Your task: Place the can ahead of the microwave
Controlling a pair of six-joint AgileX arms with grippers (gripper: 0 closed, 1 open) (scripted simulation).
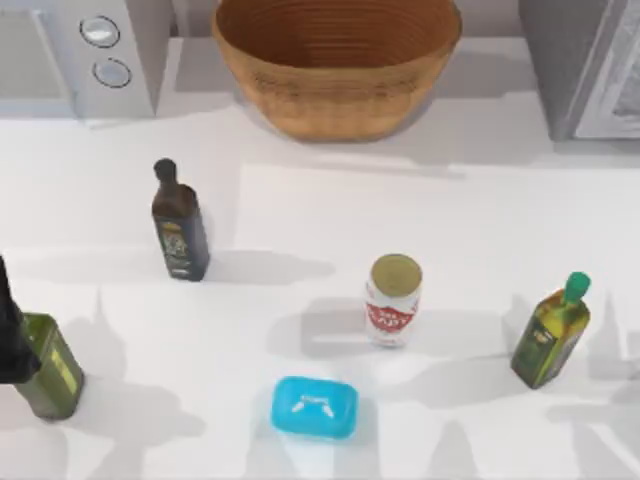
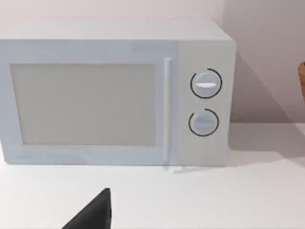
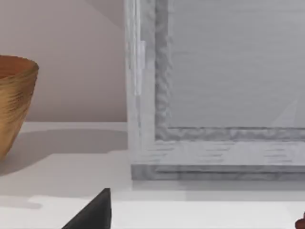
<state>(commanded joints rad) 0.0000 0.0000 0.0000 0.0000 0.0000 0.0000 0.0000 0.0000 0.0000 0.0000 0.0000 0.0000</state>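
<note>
Currently, can [image 1: 393, 299]: upright on the white table [image 1: 300, 200], well apart from the microwave [image 1: 75, 55] at the far left; its red-and-white label carries writing too small to be read.
Between can and microwave: a dark bottle [image 1: 179, 222] is seen left of the can.
Around the can: a blue soap bar [image 1: 314, 407] just before it, a green-capped oil bottle [image 1: 551, 332] to its right, a wicker basket [image 1: 335, 62] beyond it.
Cut off: a grey appliance [image 1: 585, 65] far right of the can; another oil bottle [image 1: 50, 365] far left, partly hidden by the left arm.
Left gripper [image 2: 90, 214]: one dark finger is seen; spread or pressed together cannot be told.
Right gripper [image 3: 90, 214]: likewise cannot be told.
</note>
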